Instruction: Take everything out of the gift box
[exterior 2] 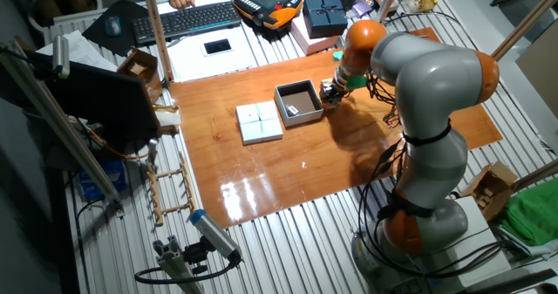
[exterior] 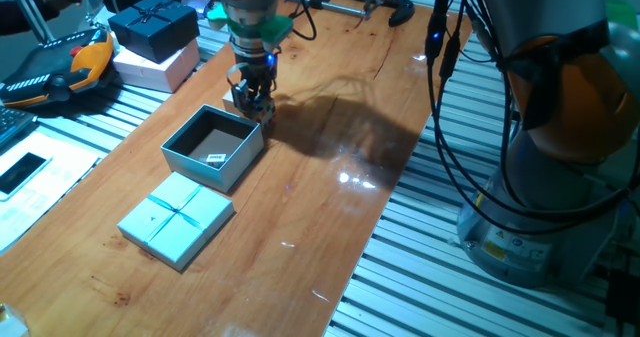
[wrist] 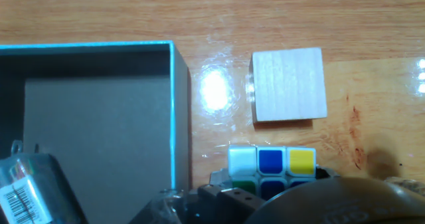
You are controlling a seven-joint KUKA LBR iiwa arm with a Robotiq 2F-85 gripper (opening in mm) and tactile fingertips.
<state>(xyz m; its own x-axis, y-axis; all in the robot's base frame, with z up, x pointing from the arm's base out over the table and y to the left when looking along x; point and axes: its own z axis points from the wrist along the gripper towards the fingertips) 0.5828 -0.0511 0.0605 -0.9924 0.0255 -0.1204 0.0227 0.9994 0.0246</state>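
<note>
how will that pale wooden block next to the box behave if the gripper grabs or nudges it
The block looks like solid wood with flat faces, so probably rigid and easy to pinch. Lying flat on the table, it should slide, not roll or tip. Likely light.

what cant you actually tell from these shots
- Puzzle cube: lower rows hidden by the hand in the hand view.
- Barcoded item in the gift box: cut by the hand view's corner and blurred; only a white speck in the fixed views.
</note>
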